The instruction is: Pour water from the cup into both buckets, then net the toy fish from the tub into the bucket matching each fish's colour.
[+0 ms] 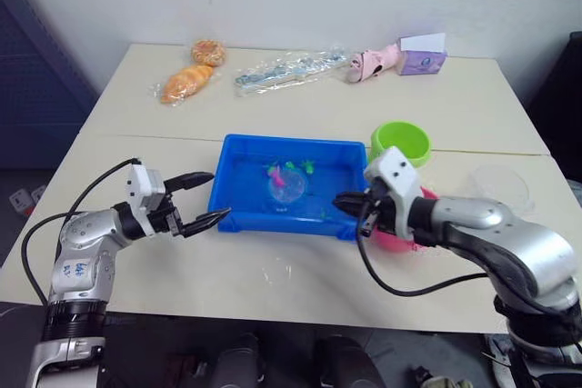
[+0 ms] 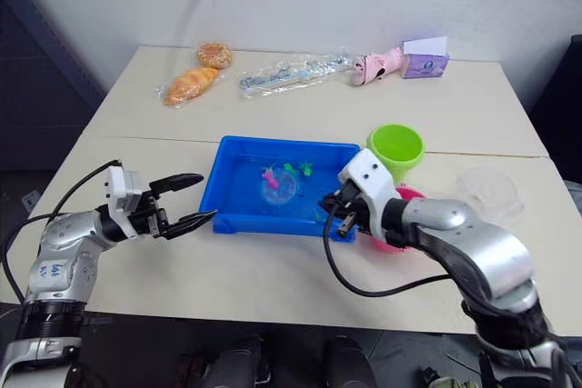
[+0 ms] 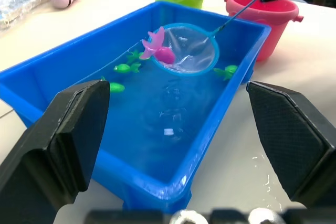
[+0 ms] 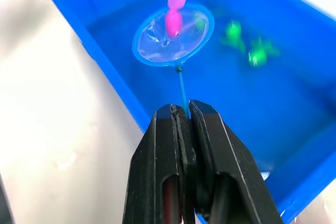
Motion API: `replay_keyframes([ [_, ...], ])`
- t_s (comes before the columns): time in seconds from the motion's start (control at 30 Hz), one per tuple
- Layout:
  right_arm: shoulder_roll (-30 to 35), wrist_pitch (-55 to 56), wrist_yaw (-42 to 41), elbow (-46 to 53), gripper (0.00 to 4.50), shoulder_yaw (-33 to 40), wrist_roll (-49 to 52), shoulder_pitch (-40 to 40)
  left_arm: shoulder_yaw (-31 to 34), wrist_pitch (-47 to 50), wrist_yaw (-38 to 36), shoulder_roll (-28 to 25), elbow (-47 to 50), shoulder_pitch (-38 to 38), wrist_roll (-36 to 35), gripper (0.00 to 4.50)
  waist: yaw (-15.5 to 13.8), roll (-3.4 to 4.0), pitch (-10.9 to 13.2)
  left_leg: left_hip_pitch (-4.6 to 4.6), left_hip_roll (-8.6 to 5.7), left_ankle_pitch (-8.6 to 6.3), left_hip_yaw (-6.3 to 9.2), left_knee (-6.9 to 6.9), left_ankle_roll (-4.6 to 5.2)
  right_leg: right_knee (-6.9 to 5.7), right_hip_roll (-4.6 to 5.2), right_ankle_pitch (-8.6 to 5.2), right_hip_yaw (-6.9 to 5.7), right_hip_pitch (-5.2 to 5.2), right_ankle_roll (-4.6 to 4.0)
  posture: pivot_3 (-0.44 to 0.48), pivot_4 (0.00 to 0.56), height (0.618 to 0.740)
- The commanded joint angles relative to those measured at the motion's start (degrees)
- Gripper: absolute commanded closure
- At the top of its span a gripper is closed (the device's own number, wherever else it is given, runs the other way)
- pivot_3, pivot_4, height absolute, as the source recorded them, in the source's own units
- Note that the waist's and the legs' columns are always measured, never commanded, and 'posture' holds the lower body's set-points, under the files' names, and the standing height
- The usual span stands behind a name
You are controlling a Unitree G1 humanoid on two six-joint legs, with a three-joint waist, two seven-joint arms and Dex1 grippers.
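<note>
The blue tub (image 1: 273, 223) sits mid-table with water in it. My right gripper (image 4: 181, 111) is shut on the thin handle of a small round net (image 3: 185, 51), which reaches into the tub. A pink fish (image 4: 174, 19) lies in the net's hoop. Green fish (image 4: 257, 53) float beside it. Behind my right arm stand the lime green bucket (image 1: 400, 143) and the pink bucket (image 3: 262, 14). The clear cup (image 1: 498, 186) rests upright further right. At the tub's left end my left gripper (image 1: 218, 194) is open with nothing between its fingers.
At the table's far side lie two bread pieces (image 1: 186, 82), a clear plastic bag (image 1: 286, 70), a pink toy (image 1: 373, 63) and a purple box (image 1: 420, 59). Water drops (image 1: 277, 270) dot the table in front of the tub.
</note>
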State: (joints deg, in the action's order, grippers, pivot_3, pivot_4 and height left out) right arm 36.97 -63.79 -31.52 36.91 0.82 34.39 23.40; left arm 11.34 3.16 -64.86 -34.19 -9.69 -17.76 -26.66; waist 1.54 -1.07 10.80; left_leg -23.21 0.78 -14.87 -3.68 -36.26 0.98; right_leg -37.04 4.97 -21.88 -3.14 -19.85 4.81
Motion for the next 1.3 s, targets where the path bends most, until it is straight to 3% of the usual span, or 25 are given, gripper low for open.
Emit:
replay_keyframes([
  [0.03,0.98,0.71,-0.83,5.40,4.50,8.26,4.33,-3.30,-0.64,-0.89,-1.31,0.55,0.89,-1.83,-1.01,0.03,-0.08,0.00,0.00,0.00,-0.01,0.00,0.00,0.00,0.00,0.01,0.00,0.00,0.00,0.01,0.00,0.000,0.150,0.740],
  [0.33,3.07,0.65,-0.60,15.45,4.50,32.99,17.95,-20.70,-5.26,-0.70,-3.69,5.46,0.08,-9.43,-1.21,0.03,-0.71,-0.02,-0.01,0.03,-0.03,0.00,0.04,0.01,0.00,0.03,-0.02,0.01,-0.07,0.17,0.02,0.000,0.150,0.740],
  [0.47,2.62,1.15,2.20,17.82,4.50,48.84,23.56,-30.77,-7.84,0.54,-4.71,8.01,-0.96,-12.18,-1.03,0.03,-1.34,-0.01,-0.01,0.04,-0.03,0.02,0.01,0.00,-0.03,0.06,-0.08,0.02,-0.04,0.18,0.04,0.000,0.150,0.740],
  [0.67,0.91,7.88,-0.03,20.15,4.50,60.33,21.99,-48.04,-10.38,-0.26,-7.39,10.76,-5.34,-15.29,-0.36,0.03,-1.57,-0.02,-0.02,0.09,0.01,0.05,0.02,0.02,-0.08,0.10,-0.21,0.02,0.00,0.21,0.04,0.000,0.150,0.740],
  [0.8,0.06,16.16,-3.29,19.95,4.50,59.23,12.47,-56.87,-11.38,-0.52,-8.74,12.15,-7.35,-17.07,-0.01,0.03,-1.37,-0.02,-0.02,0.11,0.00,0.01,-0.04,0.01,0.00,0.15,-0.25,0.02,0.11,0.20,0.05,0.000,0.150,0.740],
  [0.93,-2.53,25.32,-4.09,19.69,4.50,53.61,3.56,-61.00,-11.91,-0.97,-9.50,12.77,-8.76,-18.32,0.39,0.03,-1.39,-0.02,-0.02,0.14,0.04,0.07,-0.03,0.05,-0.11,0.13,-0.32,0.01,0.15,0.18,0.06,0.000,0.150,0.740],
  [1.0,-3.08,34.17,-5.02,18.19,4.50,49.93,-6.12,-63.21,-11.89,-0.98,-9.85,12.79,-9.23,-18.74,0.40,0.03,-1.35,-0.02,-0.03,0.14,0.05,0.13,-0.05,0.06,-0.22,0.12,-0.33,0.01,0.17,0.15,0.06,0.000,0.150,0.740],
  [1.07,-3.48,42.89,-5.33,15.62,4.50,47.50,-15.06,-64.86,-12.02,-0.60,-10.05,12.72,-9.22,-18.81,0.39,0.03,-1.44,-0.02,-0.03,0.14,0.04,0.15,-0.05,0.06,-0.25,0.10,-0.34,0.01,0.18,0.14,0.07,0.000,0.150,0.740],
  [1.3,-4.90,61.59,-3.96,10.61,4.50,42.12,-31.25,-64.26,-12.20,-0.05,-10.19,12.72,-8.91,-18.75,0.45,0.03,-1.44,-0.02,-0.03,0.15,0.04,0.18,-0.05,0.05,-0.31,0.10,-0.36,0.01,0.19,0.15,0.07,0.000,0.150,0.740],
])
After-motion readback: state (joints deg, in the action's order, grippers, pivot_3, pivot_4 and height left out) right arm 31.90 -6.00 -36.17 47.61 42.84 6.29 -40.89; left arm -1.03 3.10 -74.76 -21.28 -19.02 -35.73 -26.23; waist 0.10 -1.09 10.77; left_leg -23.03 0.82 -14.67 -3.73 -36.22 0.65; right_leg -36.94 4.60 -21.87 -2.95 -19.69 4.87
